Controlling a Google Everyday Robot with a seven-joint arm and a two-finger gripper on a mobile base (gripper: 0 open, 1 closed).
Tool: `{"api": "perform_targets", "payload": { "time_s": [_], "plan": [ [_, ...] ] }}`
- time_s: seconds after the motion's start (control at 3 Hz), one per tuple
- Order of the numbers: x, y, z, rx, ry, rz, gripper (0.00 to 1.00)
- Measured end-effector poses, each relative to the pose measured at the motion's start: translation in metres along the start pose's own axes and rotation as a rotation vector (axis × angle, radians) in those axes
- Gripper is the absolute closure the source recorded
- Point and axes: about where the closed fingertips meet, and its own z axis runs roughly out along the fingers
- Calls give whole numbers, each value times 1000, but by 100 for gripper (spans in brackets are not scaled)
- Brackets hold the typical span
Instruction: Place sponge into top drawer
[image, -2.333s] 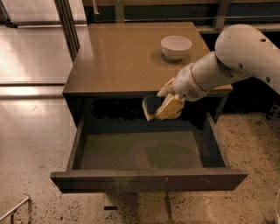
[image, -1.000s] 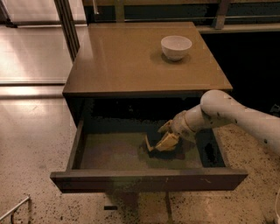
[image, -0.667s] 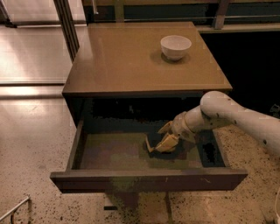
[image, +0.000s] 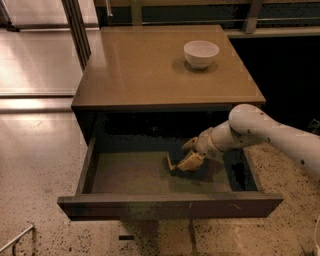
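where the top drawer (image: 131, 174) of the brown cabinet (image: 150, 75) stood pulled out, the contents were logged as follows.

sponge (image: 171, 163): one. small, showing mainly as a thin pale yellow edge with a darker face beside it, the darker colour lost in the shade of the drawer. it sat tilted rather than flat, low over the dull greenish-brown drawer floor, a little right of the drawer's middle. whether it touched the drawer floor could not be told.

gripper (image: 189, 154): one. pale yellow-tan, inside the drawer, close against the right side of the sponge. whether it clamped the sponge or merely met it could not be told, nor how wide it stood.

arm (image: 260, 131): one. white with dark specks, entering from the right edge and sloping down over the drawer's right side.

top drawer: one. wide and shallow, with dark sides and a dark brown flat front panel nearest the camera.

cabinet: one, with a smooth brown top.

bowl (image: 201, 53): one. white, round, upright on the cabinet top toward the right rear, well apart from the sponge.

floor (image: 40, 155): pale speckled stone around the cabinet.
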Motion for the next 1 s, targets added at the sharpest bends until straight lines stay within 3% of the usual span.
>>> {"api": "perform_targets", "payload": {
  "time_s": [0.33,0.67,1.0],
  "plan": [
    [0,0,0,0,0,0,11],
    [0,0,0,0,0,0,0],
    [0,0,0,0,0,0,0]
  ]
}}
